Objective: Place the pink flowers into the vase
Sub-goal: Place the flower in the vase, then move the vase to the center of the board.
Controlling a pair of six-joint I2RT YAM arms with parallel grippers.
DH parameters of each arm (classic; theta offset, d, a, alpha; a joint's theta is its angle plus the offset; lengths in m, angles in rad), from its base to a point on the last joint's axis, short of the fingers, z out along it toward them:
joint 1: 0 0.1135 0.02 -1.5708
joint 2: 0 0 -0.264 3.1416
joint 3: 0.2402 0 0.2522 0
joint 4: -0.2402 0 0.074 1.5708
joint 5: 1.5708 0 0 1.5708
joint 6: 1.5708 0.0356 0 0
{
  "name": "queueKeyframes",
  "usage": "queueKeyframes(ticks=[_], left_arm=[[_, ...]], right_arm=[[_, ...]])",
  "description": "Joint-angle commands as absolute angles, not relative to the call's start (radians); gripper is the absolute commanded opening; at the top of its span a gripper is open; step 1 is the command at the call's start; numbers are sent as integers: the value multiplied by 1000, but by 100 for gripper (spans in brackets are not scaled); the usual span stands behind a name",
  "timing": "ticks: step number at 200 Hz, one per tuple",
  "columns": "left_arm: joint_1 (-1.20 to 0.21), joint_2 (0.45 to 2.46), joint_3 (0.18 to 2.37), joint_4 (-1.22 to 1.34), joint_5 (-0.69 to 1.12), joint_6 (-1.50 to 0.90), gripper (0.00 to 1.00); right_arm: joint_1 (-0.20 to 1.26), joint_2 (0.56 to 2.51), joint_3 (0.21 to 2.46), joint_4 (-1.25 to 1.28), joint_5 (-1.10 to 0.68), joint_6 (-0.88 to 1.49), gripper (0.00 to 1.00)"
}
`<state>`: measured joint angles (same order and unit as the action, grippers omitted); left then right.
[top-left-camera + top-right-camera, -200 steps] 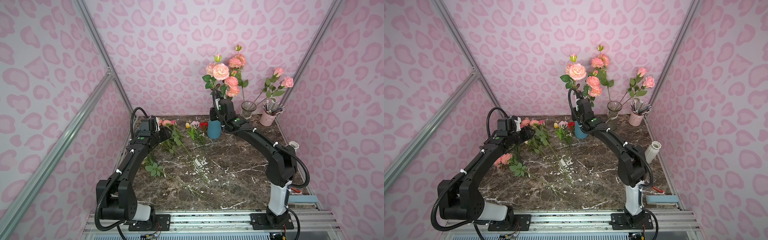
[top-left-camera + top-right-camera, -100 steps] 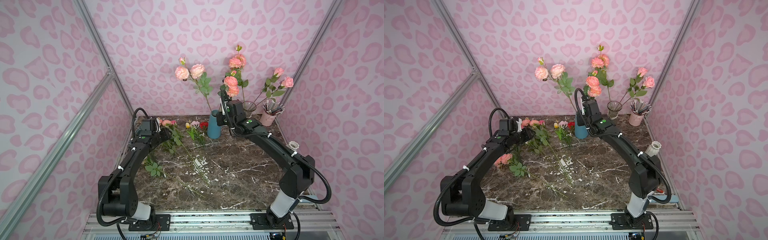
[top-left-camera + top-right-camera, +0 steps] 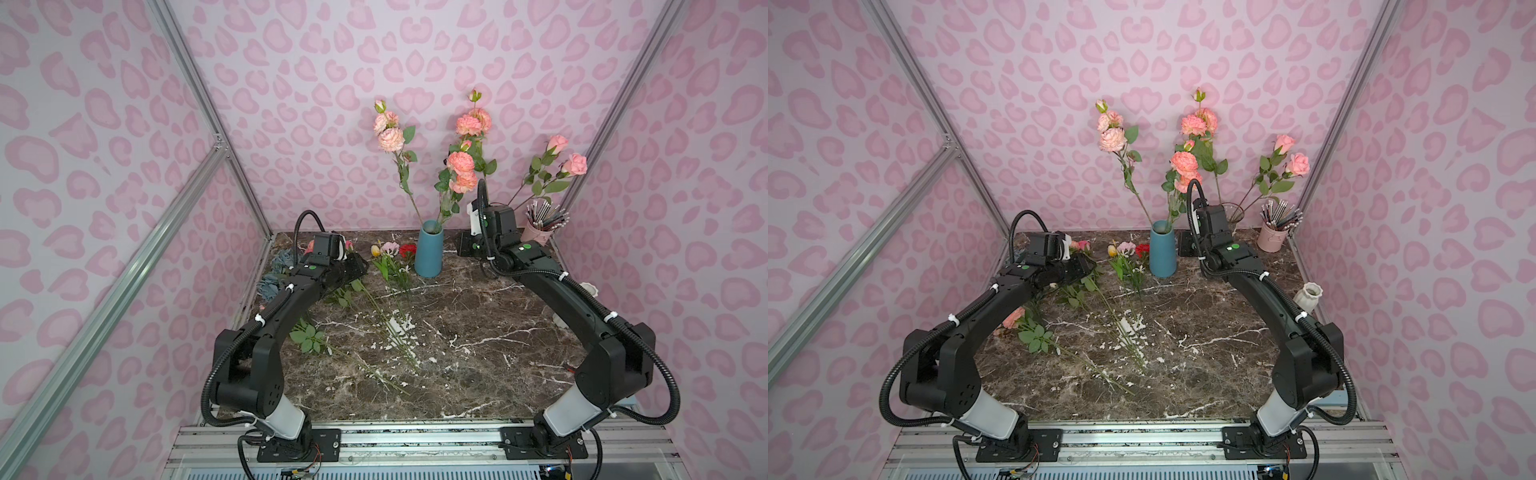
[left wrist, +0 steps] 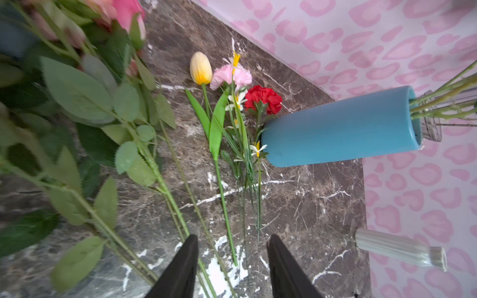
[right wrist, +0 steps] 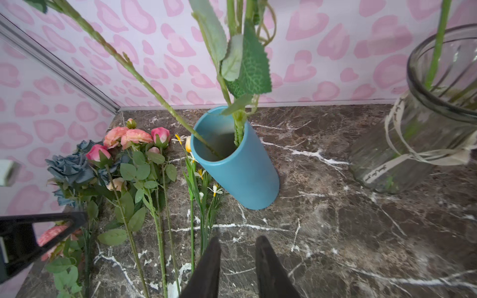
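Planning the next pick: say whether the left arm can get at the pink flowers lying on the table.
Probably yes: the left gripper stands open right at the pink flowers' stems, with nothing lying over them, though leaves crowd the spot.

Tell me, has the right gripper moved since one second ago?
Yes. In both top views the right gripper has drawn back rightward from the tall blue ceramic vase, toward the pink pencil cup.

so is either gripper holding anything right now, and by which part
Nothing is held. The left gripper stands open above loose green stems; the right gripper is open and empty.
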<state>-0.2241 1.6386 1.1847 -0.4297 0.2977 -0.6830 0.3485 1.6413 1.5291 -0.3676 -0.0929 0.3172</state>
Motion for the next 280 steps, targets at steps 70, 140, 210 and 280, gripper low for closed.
queueKeyframes(ticks=[70,140,210,280], left_arm=[[-303,1886,1161,167,560,-1247,46],[-322,2041,1258,243,520,-1428,41],[-322,2152,1278,410,501,-1586,35],[-322,2240,1384,396,470,-1606,31]], right_arm=[[295,1751,1558,-185,-280,409,29],[294,1806,1620,-212,-185,390,30],[309,1841,1665,-227,-152,359,30],[323,1903,1727,-261,-141,338,30]])
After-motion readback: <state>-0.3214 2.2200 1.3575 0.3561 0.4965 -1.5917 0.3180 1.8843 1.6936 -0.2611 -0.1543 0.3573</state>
